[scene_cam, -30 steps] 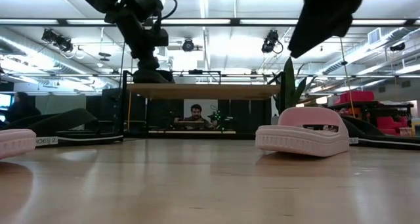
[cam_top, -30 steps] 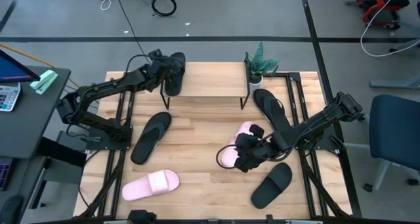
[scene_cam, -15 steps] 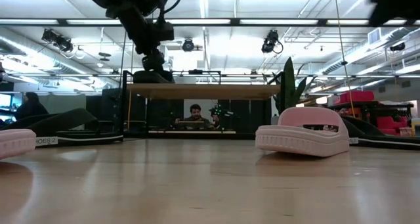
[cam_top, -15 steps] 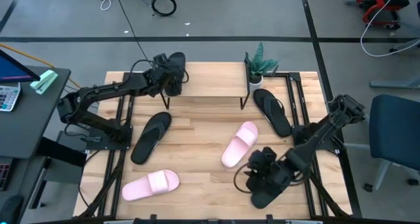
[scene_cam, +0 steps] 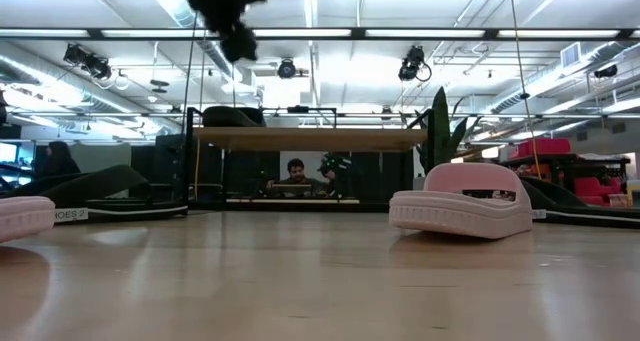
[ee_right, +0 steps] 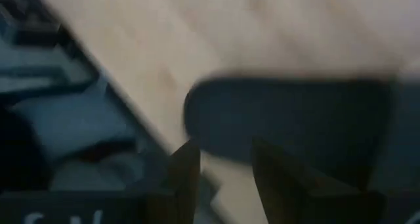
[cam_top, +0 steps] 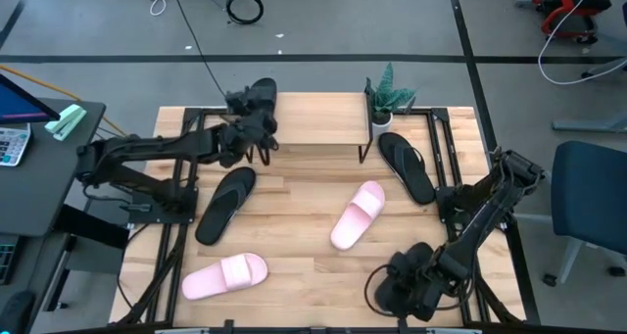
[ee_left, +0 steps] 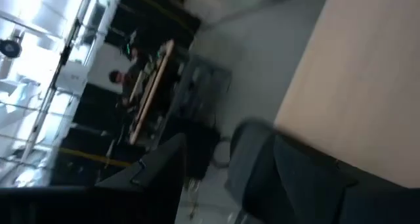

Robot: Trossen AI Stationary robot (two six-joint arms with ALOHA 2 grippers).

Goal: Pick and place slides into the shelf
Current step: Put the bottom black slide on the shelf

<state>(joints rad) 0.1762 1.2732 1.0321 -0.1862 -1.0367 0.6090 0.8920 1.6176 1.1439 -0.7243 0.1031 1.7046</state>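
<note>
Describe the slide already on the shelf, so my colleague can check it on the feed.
Find the shelf, the low light-wood rack at the table's far edge beside a small potted plant. On its left end lies a black wide-band slide. It is the only sandal on the shelf; the others lie on the tabletop.

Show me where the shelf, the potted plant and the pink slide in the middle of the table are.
shelf point(cam_top: 318, 119): high view, bare middle of its wooden top board.
potted plant point(cam_top: 388, 91): high view, on its green leaves.
pink slide point(cam_top: 364, 199): high view, on its wide band, mid-table.
</note>
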